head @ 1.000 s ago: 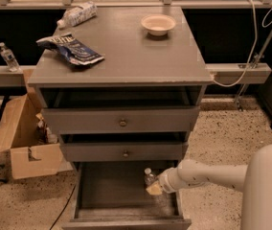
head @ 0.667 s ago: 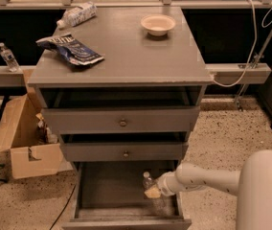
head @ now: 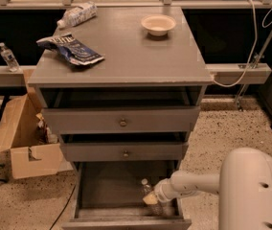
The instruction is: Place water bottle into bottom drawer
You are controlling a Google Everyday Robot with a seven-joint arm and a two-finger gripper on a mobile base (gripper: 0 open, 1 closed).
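Floor point(head: 224, 128): speckled.
Bottom drawer point(head: 102, 188): open, grey.
Water bottle point(head: 147, 189): clear, white cap, upright inside.
Gripper point(head: 151, 199): my jaws clamp it there.

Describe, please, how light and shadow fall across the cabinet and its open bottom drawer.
Camera view: the cabinet top is the brightest area, evenly lit around the bowl. Camera view: the bottom drawer sits in shade under the drawers above, so the water bottle and the end effector, at the drawer's right front, look dim.

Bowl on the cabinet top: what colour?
Cream bowl, camera view. Tool is low in the bottom drawer, at the water bottle.
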